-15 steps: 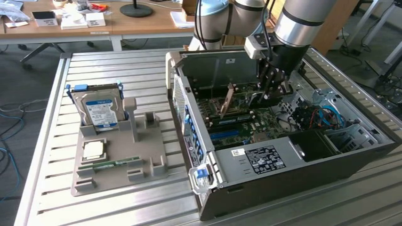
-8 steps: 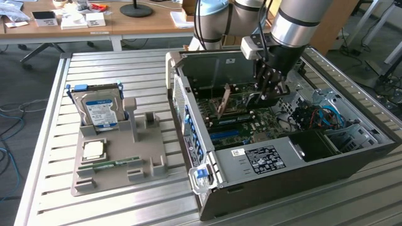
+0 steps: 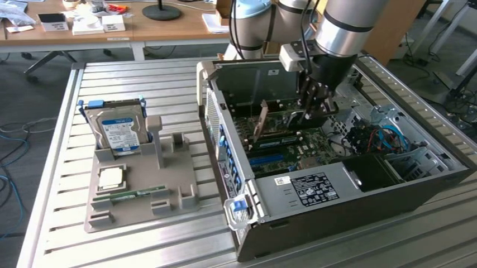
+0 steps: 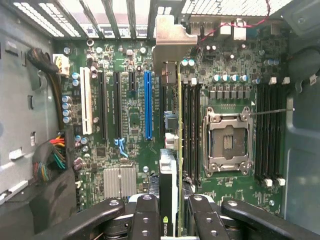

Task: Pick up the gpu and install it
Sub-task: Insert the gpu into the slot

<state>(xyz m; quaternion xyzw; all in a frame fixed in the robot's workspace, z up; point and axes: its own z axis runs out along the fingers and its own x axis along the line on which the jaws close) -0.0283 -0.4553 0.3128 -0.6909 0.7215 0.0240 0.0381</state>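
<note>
GPU (image 3: 262,120) (image 4: 169,170) clamped edge-on in my pincer (image 3: 311,117) (image 4: 170,215), inside the open case (image 3: 313,223) on the slatted bench (image 3: 149,245). Long axis runs straight out from the pincer to the rear grille (image 4: 100,15), bracket (image 4: 170,42) at that end. Motherboard (image 4: 135,120) beneath, blue slot (image 4: 148,105) just beside. Can't tell if seated.

Arm (image 3: 344,28) stands near-vertical at the exterior view's upper right; gripper (image 3: 307,114) points down, fingers (image 4: 146,216) pinched on the gpu (image 4: 168,182).

Gpu (image 4: 168,175): you have it upright over the motherboard (image 4: 135,120), inside the case (image 3: 358,223).
Tray (image 3: 127,213): exterior view's left of case.
</note>
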